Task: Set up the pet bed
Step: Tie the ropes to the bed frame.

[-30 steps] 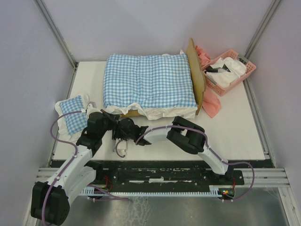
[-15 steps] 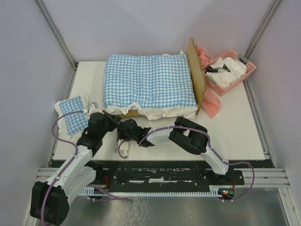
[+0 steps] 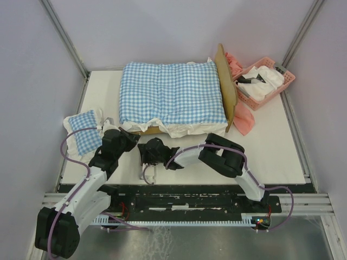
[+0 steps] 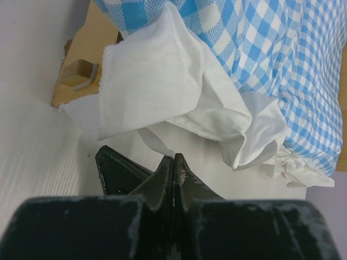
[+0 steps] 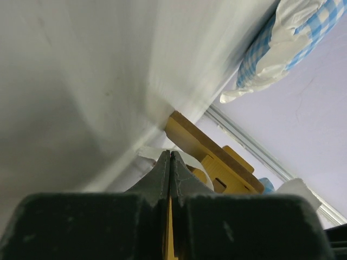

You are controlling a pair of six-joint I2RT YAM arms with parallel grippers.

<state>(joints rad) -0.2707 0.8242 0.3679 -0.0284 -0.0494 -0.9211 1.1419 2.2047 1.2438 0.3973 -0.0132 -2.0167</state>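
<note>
While both arms reach low over the white desk (image 3: 271,146), the pet bed (image 3: 227,95) sits at the back middle of it. Its wooden headboard stands upright at the right end, and the blue-and-white checked cushion (image 3: 171,92) lies over the frame, with its white frill (image 4: 162,92) spilling out along the near side. A pink basket (image 3: 286,81) holding white things stands just right of the headboard, a pink cloth (image 3: 245,122) hangs beside it, and a small checked pillow (image 3: 84,135) lies near the desk's left edge. The left gripper (image 4: 173,160) is by the bed's near-left corner, fingers clenched tight. A thin white strip (image 4: 154,142) from the frill meets their tips, though I cannot tell whether it is pinched. Just beside it, the right gripper (image 5: 170,154) points towards the desk's left edge, its fingers likewise pressed together.
</note>
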